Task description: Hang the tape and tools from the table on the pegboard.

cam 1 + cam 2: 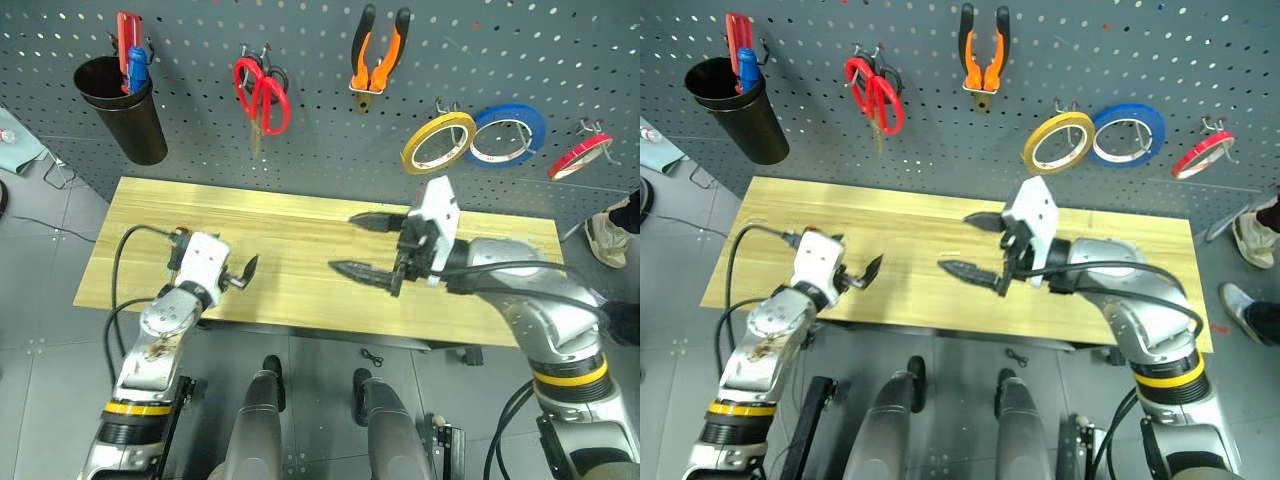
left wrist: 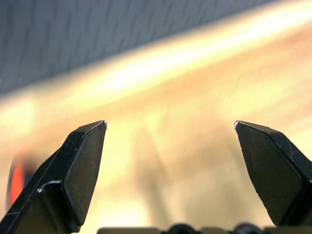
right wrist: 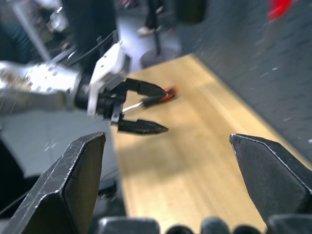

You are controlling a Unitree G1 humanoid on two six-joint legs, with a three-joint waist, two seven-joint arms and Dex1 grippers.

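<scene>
On the pegboard hang the yellow-tan tape, the red-handled scissors and the orange-and-black pliers. A slim screwdriver with an orange-and-black handle shows in the right wrist view, close by the far finger of my left gripper; I cannot tell whether it rests on the table. My left gripper is open over the table's left front, nothing between its fingers. My right gripper hovers open and empty over the table's middle, pointing left.
A black cup with red and blue items hangs at the pegboard's left. A blue tape roll and a red one hang at the right. A person's shoe stands on the floor past the table's right end.
</scene>
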